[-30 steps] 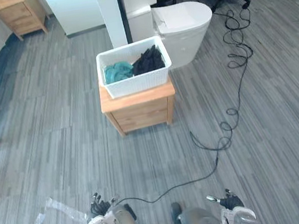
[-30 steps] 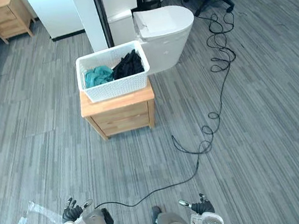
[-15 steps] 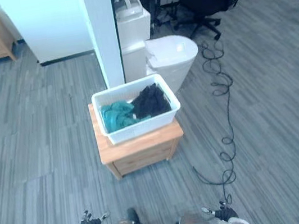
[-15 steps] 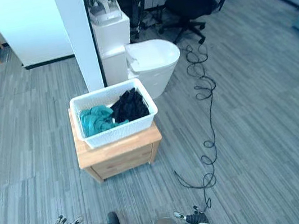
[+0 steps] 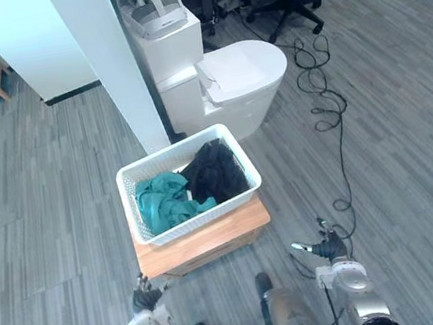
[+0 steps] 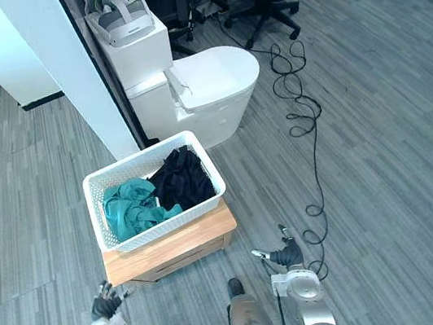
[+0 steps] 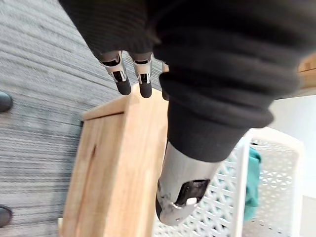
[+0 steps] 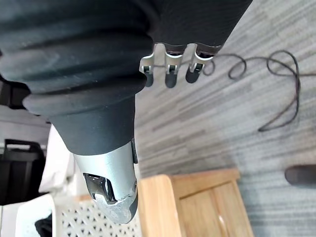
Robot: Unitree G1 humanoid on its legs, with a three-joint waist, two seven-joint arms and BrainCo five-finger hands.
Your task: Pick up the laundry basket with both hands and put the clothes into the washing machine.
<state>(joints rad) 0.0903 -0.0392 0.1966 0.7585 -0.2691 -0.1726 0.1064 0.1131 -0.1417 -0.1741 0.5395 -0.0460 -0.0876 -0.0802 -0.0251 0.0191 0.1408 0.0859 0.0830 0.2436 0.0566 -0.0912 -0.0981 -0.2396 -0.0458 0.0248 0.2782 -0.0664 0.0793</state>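
Both hands hang low, fingers loosely straight and holding nothing. Of the two, the left hand [image 5: 144,294] is just before the near left corner of the wooden bench [image 5: 212,241], while the right hand [image 5: 327,249] is off to the bench's right, apart from it. On the bench sits the white lattice laundry basket [image 5: 208,215], untouched, holding a teal garment [image 5: 166,205] and a black garment [image 5: 216,172] (teal to the robot's left). Behind the basket stands a white toilet [image 5: 241,84].

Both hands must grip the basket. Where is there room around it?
Bare floor flanks the stand, left and right of the basket. Behind, the pillar and toilet crowd close.
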